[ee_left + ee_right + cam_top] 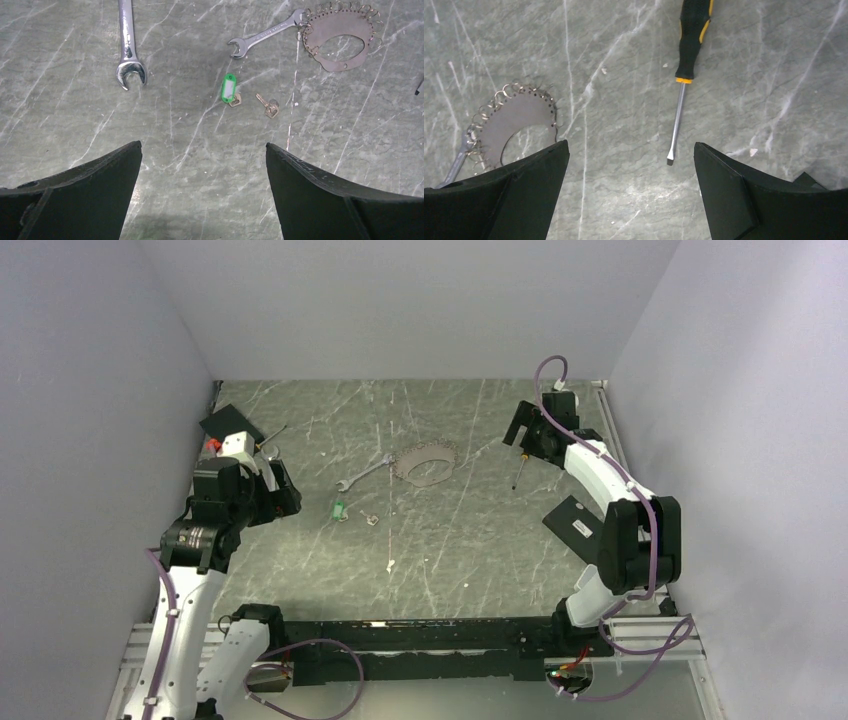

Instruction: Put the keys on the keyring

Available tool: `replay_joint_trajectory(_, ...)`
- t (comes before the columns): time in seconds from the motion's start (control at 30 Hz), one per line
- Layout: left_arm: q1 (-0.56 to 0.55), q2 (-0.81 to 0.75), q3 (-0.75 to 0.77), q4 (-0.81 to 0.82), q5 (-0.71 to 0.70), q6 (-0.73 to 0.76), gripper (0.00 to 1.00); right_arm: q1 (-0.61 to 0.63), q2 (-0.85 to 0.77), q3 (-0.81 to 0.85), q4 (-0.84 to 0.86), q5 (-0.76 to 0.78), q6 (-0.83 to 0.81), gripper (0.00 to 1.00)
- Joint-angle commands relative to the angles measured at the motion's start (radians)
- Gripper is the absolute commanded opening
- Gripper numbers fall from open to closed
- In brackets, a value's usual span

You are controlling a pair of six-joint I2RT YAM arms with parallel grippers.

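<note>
Left gripper [204, 147] spread wide, holding nothing, above grey marbled table [450, 560] streaked white, pale walls on three sides. Ahead of it a wrench [125, 50], then green-headed key [229, 90] with a white label panel, no writing legible, near plain silvery key [267, 105]. Both loose on the table, well apart from keyring [335, 22], a flat grey oval edged with small wire rings, one end of second wrench [265, 36] among them. Thin pale, chipped seam in the table top nearby. Farther right, black-and-yellow screwdriver [686, 40] below right gripper [631, 147], likewise gaping, empty. Black plate [575, 523], white label unreadable.
</note>
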Motion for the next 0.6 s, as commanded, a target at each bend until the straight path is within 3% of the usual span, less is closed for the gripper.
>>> replay_joint_trajectory(0.0, -0.004, -0.022, -0.002, 0.04, 0.021, 0.007, 0.99, 0.006, -0.04, 0.018, 0.07, -0.117, 0.025, 1.0)
replay_joint_trajectory(0.1, -0.005, -0.025, -0.003, 0.043, 0.029, 0.006, 0.99, 0.037, -0.047, 0.006, 0.092, -0.149, 0.021, 1.0)
replay_joint_trajectory(0.57, -0.013, -0.014, -0.014, 0.059, 0.033, -0.003, 0.96, 0.403, 0.075, 0.128, 0.029, 0.02, -0.054, 0.96)
